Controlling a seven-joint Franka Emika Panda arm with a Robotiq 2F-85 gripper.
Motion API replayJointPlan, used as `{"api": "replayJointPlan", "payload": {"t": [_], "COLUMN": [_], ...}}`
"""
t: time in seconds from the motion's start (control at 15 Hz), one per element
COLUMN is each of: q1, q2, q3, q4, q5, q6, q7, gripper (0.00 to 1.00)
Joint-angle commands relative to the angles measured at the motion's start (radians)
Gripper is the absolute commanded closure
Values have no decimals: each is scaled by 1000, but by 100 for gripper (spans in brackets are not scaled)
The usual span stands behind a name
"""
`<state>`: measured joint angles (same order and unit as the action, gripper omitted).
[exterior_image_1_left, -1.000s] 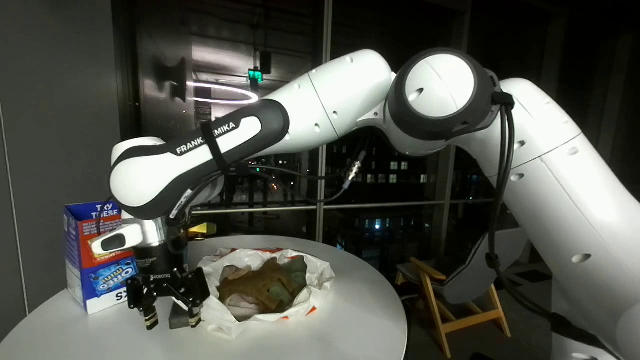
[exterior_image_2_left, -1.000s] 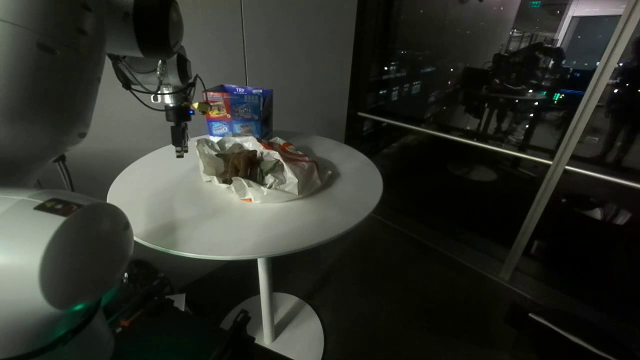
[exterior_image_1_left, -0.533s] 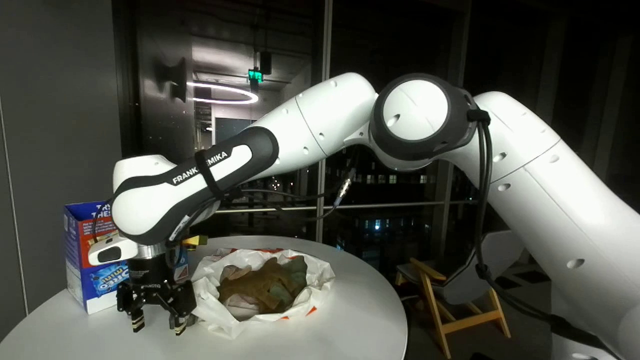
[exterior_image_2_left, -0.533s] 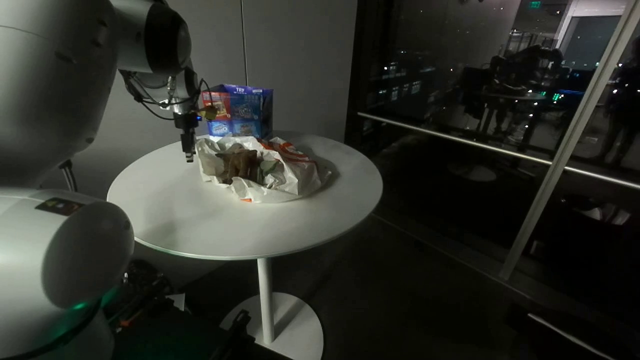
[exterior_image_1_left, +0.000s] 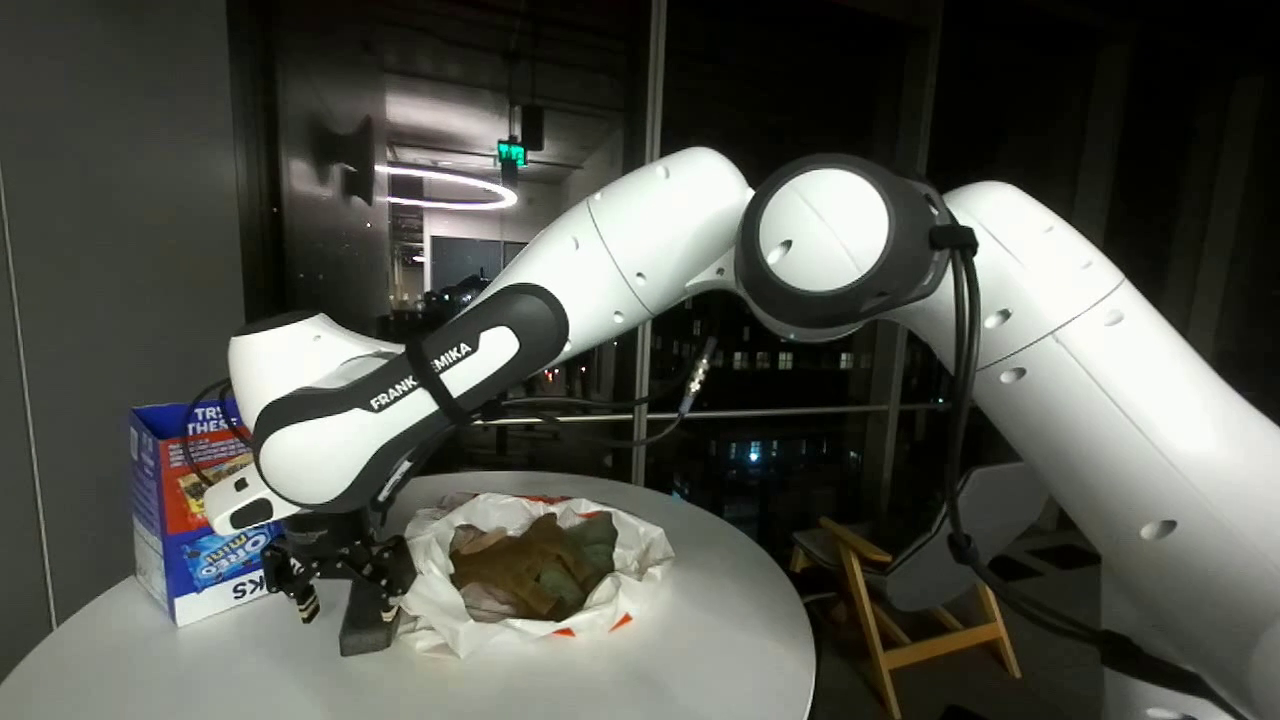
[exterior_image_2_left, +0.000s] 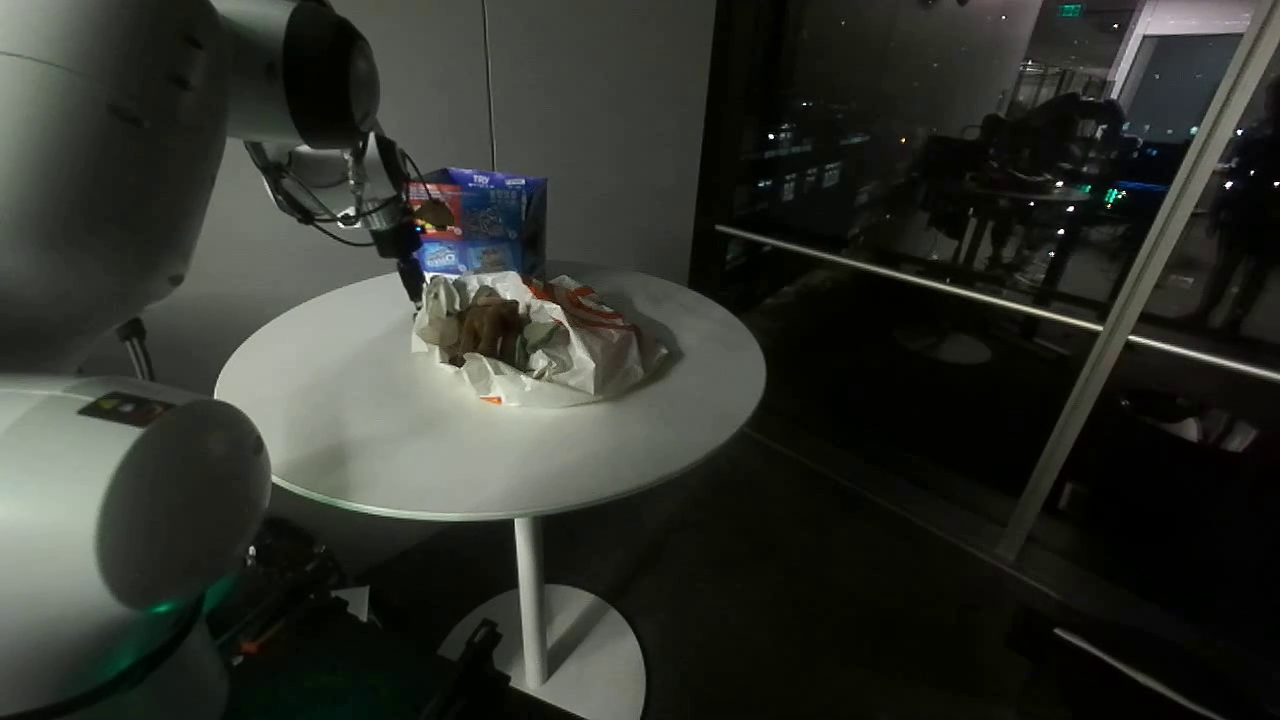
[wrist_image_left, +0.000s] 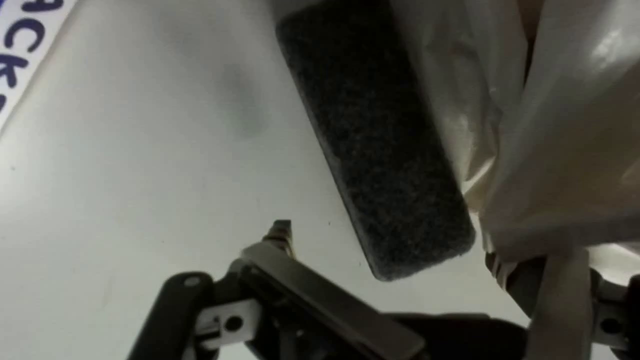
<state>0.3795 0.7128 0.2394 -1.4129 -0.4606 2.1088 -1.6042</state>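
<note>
The hand (exterior_image_1_left: 349, 606) is spread wide and has hold of nothing. It's tilted a bit, low over the round white worktop (exterior_image_2_left: 380, 440), fingertips (exterior_image_1_left: 308, 606) pointing down. Closest thing to it is a dark grey block (wrist_image_left: 375, 140), kinda fuzzy on top like felt, long with rounded corners. That's lying flat on the worktop between a snack box (exterior_image_1_left: 190, 510) and a plastic bag (exterior_image_2_left: 600, 362), way nearer the bag. In the wrist view the near end of the block shows between the fingertips, but they aren't clamped on it, and I can't tell whether they reach down as far as its sides.

The bag is white with some red-orange print, all crumpled, mouth gaping upward, with a heap of soft-looking stuff (exterior_image_1_left: 530, 570) in it, mostly brown plus some dull green. In the wrist view a flap of its plastic covers part of one finger; can't say if it's actually touching.

The snack box stands upright, blue and red with Oreo mini on it. Further back in an exterior view there's a wood-framed chair (exterior_image_1_left: 870, 628), and a green sign (exterior_image_1_left: 511, 152) glows by the dark window (exterior_image_2_left: 900, 200).
</note>
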Motion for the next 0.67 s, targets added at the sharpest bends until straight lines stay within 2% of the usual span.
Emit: {"api": "replayJointPlan", "payload": {"t": [0.0, 0.6], "q1": [-10, -64], "q2": [-20, -12], "q3": [-27, -7], "q4": [-22, -70], "q5": [-24, 29], "q6": [37, 142], "q7": [-24, -75], "gripper": [0, 0]}}
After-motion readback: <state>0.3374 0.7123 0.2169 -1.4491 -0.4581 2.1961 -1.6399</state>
